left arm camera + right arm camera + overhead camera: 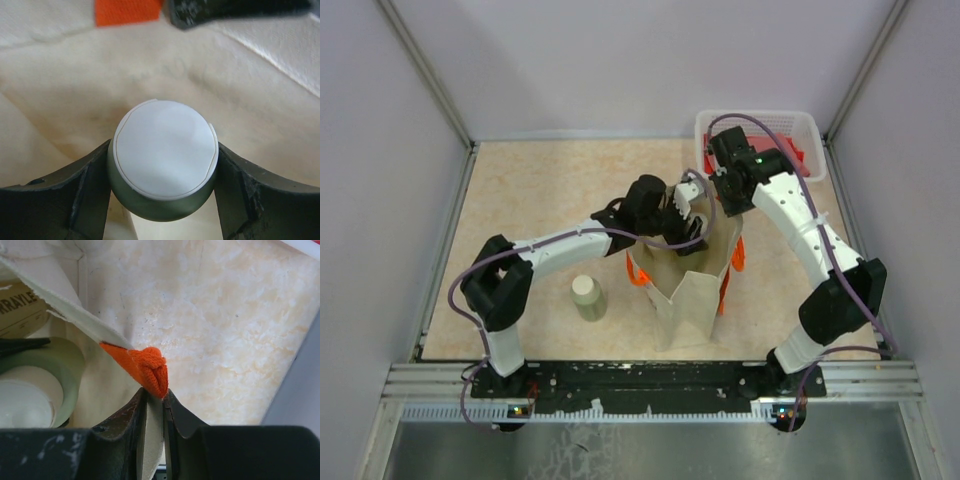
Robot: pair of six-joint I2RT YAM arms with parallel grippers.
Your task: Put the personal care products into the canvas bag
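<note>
Left tool (pixel 162 167) clamps green bottle (pixel 161 207); right tool (pixel 155 407) pinches canvas bag (pixel 65 315); overhead adds loose bottle (pixel 588 297).

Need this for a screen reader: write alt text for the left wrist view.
The left gripper clamps a sage-green cylindrical bottle with a round off-white cap between its black fingers, seen from above against the fabric of the beige canvas bag. A bright orange strap shows at the top edge.
</note>
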